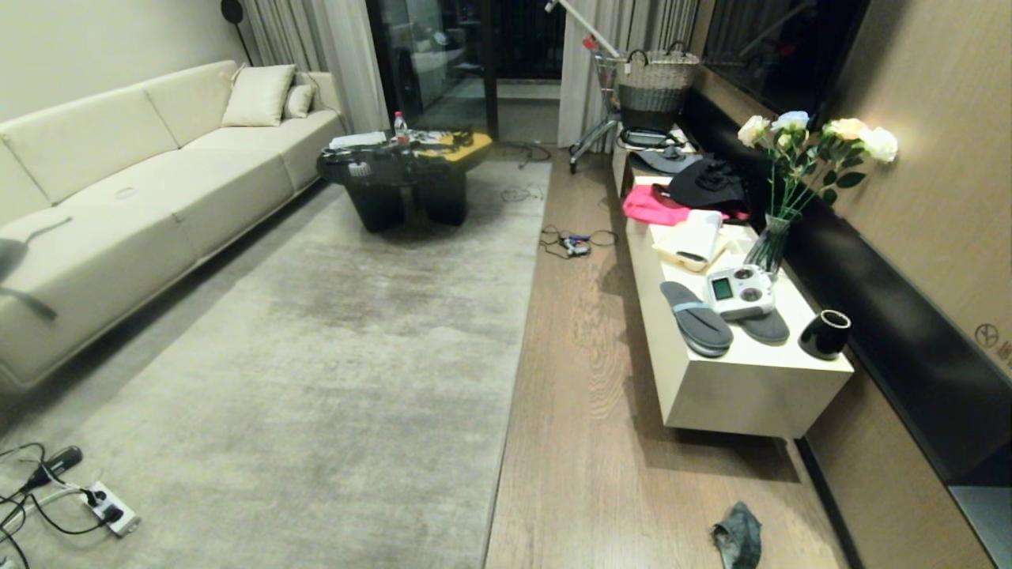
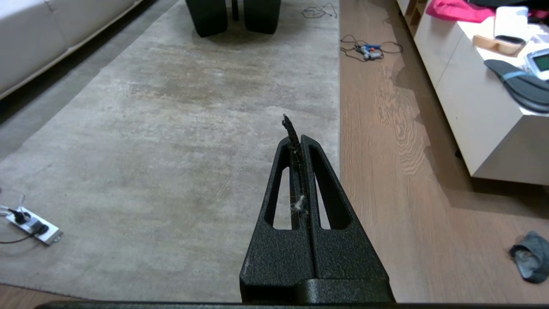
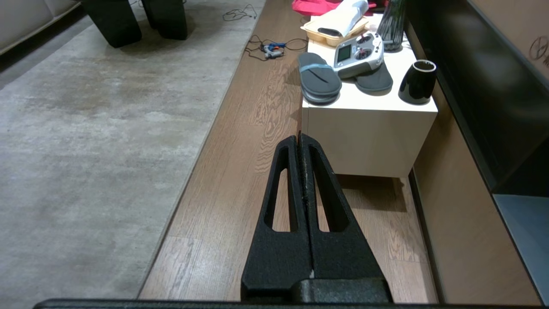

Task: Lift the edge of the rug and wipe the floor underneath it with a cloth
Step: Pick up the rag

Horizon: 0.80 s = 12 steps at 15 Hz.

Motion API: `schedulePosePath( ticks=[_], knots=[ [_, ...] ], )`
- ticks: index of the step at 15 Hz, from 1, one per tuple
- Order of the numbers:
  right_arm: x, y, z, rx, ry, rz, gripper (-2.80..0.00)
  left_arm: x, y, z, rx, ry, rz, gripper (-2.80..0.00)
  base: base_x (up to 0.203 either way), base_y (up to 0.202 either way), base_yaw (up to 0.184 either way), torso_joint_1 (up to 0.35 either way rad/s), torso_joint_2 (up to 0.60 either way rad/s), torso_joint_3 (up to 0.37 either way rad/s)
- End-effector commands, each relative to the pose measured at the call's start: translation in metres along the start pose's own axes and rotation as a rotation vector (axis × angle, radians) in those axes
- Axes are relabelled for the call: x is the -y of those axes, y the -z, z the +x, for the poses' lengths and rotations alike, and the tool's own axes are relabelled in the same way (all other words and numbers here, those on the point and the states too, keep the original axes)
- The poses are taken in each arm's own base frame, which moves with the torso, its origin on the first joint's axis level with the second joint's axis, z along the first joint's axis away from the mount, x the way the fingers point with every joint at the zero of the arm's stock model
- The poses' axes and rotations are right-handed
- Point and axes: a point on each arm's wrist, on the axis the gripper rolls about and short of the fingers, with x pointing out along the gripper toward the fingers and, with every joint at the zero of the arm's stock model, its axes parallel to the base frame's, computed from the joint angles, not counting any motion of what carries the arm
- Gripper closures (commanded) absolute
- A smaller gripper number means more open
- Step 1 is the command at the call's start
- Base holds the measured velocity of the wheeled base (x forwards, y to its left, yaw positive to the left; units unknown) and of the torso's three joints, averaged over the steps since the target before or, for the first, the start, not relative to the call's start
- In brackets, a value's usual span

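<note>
text: none legible | wall panel [image 1: 933, 118]: small dark emblem (characters unreadable)

The rug [image 1: 332, 356] is matt, short-pile fabric with mottled smudges, the floor [image 1: 585, 442] grained wood planks with slight sheen, the cloth [image 1: 738, 536] soft crumpled fabric, and the cup [image 1: 825, 333] glossy black.
</note>
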Motion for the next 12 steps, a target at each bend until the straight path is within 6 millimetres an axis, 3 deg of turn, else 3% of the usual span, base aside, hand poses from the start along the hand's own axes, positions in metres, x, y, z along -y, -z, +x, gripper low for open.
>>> schedulePosePath(
  ticks=[1,12],
  knots=[
    [0.0,0.0,0.0,0.0,0.0,0.0,0.0,0.0,-0.0001,0.0001,-0.001,-0.001,0.0,0.0,0.0,0.0,0.0,-0.119,0.49,0.359],
    [0.0,0.0,0.0,0.0,0.0,0.0,0.0,0.0,-0.0001,0.0001,-0.001,-0.001,0.0,0.0,0.0,0.0,0.0,-0.051,0.46,0.401]
  ],
)
